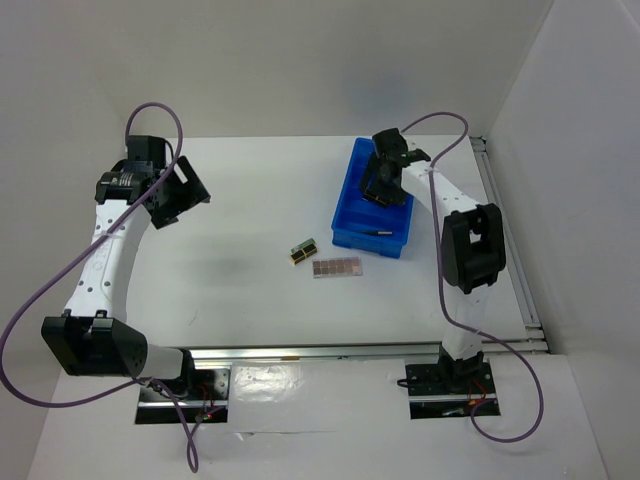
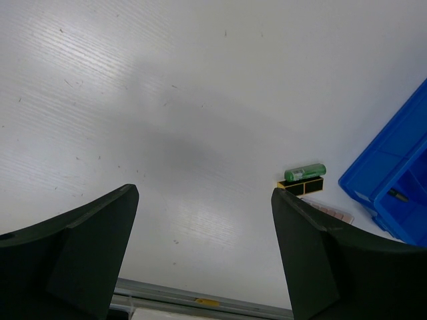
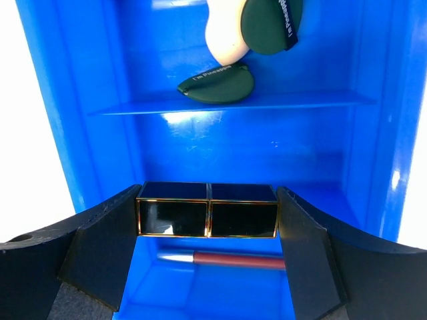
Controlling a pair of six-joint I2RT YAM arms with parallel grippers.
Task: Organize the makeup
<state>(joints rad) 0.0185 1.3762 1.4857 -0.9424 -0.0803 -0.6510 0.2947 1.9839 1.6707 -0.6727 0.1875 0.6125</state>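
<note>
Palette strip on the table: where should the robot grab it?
Likely across its two long edges, near the middle, coming straight down. The palette strip lies flat and thin on the table, so only its narrow width fits the open left pincer; the middle stays away from the lipstick tube near one end.

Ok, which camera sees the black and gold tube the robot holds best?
The right wrist view: the black and gold tube sits close up, clamped in the right gripper. In the top view it shows only small and partly; the left wrist view misses it.
</note>
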